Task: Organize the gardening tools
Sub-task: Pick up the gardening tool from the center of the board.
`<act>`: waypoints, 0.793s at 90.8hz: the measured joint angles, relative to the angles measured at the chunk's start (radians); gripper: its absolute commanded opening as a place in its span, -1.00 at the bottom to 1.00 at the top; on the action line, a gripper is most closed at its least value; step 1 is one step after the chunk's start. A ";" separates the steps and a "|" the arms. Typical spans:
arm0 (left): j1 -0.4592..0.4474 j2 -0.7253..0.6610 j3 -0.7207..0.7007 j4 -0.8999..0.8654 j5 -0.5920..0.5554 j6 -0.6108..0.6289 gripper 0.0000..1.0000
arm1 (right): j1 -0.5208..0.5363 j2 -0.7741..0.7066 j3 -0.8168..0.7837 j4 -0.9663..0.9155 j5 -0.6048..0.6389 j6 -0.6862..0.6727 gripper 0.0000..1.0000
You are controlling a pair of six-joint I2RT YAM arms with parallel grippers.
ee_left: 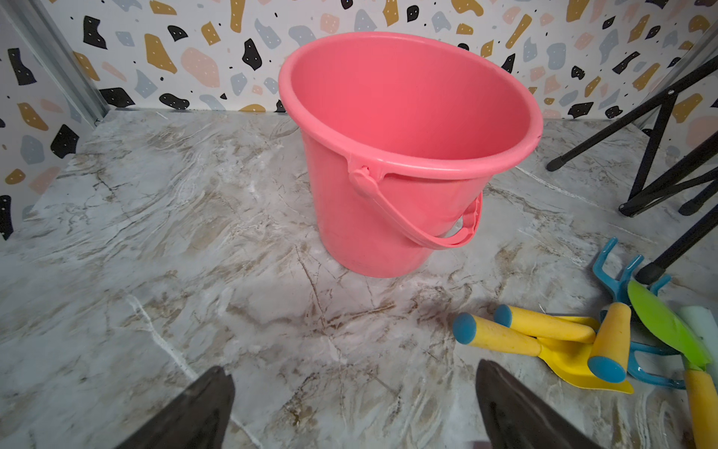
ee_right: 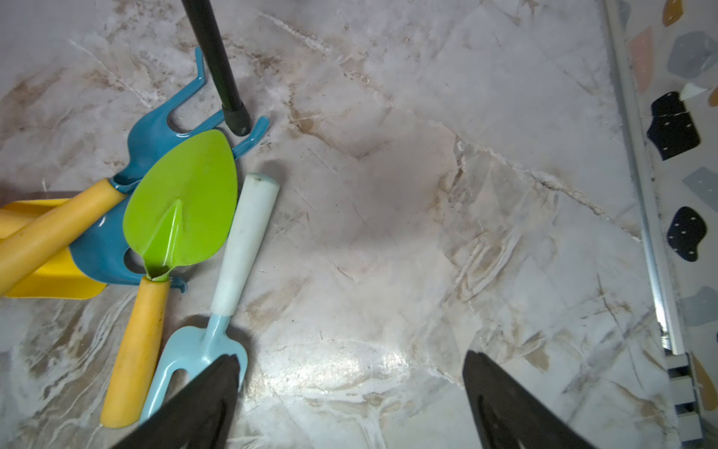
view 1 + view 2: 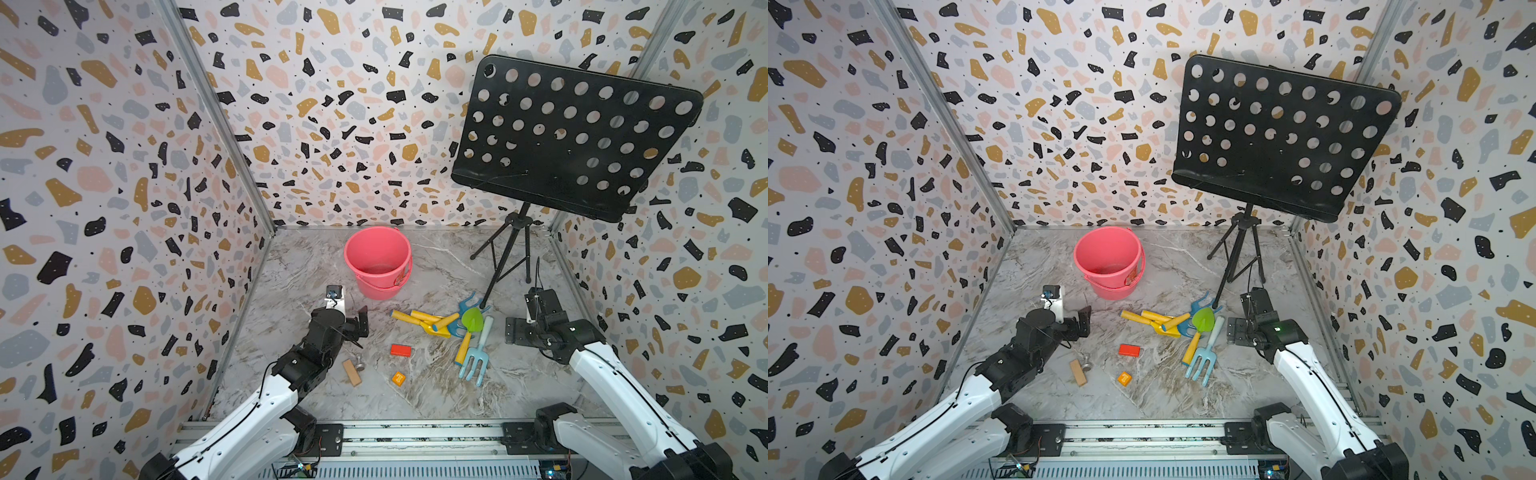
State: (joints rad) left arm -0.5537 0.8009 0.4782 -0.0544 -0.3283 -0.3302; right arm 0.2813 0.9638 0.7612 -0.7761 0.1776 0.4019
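While showing, in both top views, the tools (image 3: 451, 328) heaped near the empty bucket (image 3: 1113, 286), all unsorted, gives in the left wrist view the left gripper (image 1: 355, 404) spread and empty, and in the right wrist view the right gripper (image 2: 349, 388) spread, empty, near the fork (image 2: 244, 241).
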 measured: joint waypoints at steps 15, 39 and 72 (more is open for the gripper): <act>-0.005 -0.004 0.009 -0.008 -0.010 0.000 0.99 | 0.023 0.017 0.001 -0.034 -0.038 0.007 0.68; -0.005 -0.045 0.009 -0.028 -0.027 -0.026 0.99 | 0.073 0.053 0.001 -0.068 -0.129 0.029 0.42; -0.005 -0.070 0.009 -0.044 -0.053 -0.052 0.99 | 0.118 0.114 -0.029 0.015 -0.261 0.068 0.18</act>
State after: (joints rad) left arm -0.5587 0.7307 0.4873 -0.0986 -0.3813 -0.3820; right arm 0.3992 1.0775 0.7319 -0.7612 -0.0834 0.4698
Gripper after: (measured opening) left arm 0.994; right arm 0.597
